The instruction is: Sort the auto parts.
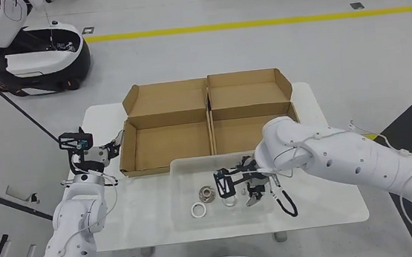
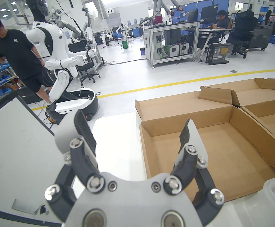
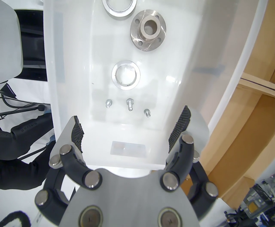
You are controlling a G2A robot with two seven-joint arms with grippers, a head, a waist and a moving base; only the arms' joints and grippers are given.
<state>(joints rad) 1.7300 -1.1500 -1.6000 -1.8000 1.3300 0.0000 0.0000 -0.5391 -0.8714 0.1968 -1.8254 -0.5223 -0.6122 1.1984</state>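
Observation:
A translucent white tray (image 1: 185, 179) at the table's front holds the auto parts. In the right wrist view I see three small bolts (image 3: 129, 104) in a row, a thin metal ring (image 3: 126, 74) beyond them, then a round flange (image 3: 148, 29) and a second ring (image 3: 119, 6). My right gripper (image 3: 131, 126) hangs open over the tray, just short of the bolts, holding nothing; it also shows in the top view (image 1: 223, 186) beside the flange (image 1: 208, 195). My left gripper (image 2: 136, 130) is open and empty at the left box's outer wall (image 1: 112, 149).
Two open cardboard boxes, left (image 1: 166, 143) and right (image 1: 254, 127), stand side by side behind the tray. Both look bare inside. Another robot (image 1: 35, 55) is parked on the floor beyond the table's far left corner.

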